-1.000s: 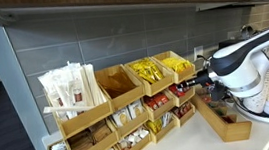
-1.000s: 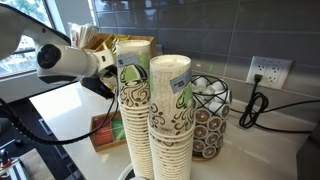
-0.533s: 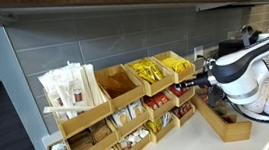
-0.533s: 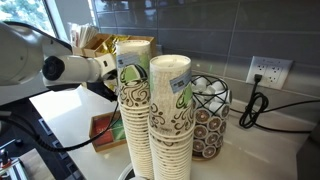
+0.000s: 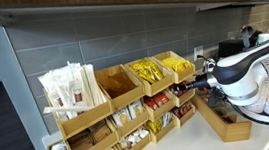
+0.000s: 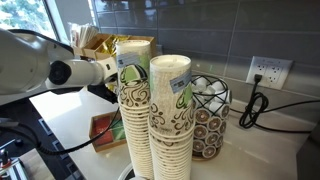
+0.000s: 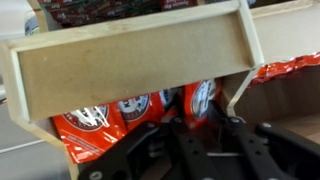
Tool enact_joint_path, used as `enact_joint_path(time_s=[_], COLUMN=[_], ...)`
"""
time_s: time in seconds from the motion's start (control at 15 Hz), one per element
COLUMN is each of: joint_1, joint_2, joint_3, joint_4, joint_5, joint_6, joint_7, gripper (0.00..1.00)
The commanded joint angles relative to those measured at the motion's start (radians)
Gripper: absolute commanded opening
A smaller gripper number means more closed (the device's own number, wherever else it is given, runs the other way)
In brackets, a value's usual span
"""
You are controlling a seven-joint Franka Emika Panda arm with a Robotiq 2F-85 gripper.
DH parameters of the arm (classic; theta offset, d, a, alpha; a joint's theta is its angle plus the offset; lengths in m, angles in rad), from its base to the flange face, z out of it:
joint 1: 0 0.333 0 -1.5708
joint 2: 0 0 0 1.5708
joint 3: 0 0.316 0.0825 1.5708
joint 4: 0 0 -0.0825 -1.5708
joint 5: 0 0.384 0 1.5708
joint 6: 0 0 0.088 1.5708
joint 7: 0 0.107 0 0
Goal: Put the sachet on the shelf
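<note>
one three-row wooden shelf (image 5: 87,121), four red sachets (image 7: 88,120) under a bin lip, lower centre, gripper (image 7: 204,127) astride the rightmost sachet (image 7: 200,98), pinch or spread untellable

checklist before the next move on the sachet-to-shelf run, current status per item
1. Hand at the shelf: ok, at the right end of its middle row.
2. Sachet between the fingers: ok in the wrist view; firm grip cannot tell.
3. Sachet clear of the wood panel above it: cannot tell.
4. Room in the bin: cannot tell; red packets lie there.
5. Low tray apart from the hand: ok.
6. Side check: not ok, paper cups hide the hand in an exterior view.
</note>
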Motion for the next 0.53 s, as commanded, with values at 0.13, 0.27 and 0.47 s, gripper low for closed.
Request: enact_joint_path(time_s=[0.13,0.27,0.47], joint_1=[-0.163,-0.246,-0.404], joint_2=[0.098,0.159,0.247], joint_3=[0.126,0.194,0.323], joint_4=[0.001,0.001,0.0], joint_5=[0.129,0.185,0.238], joint_6=[-0.225,-0.306,-0.416], joint_7=[-0.03,-0.039,-0.039], gripper=[0.78,0.92,1.0])
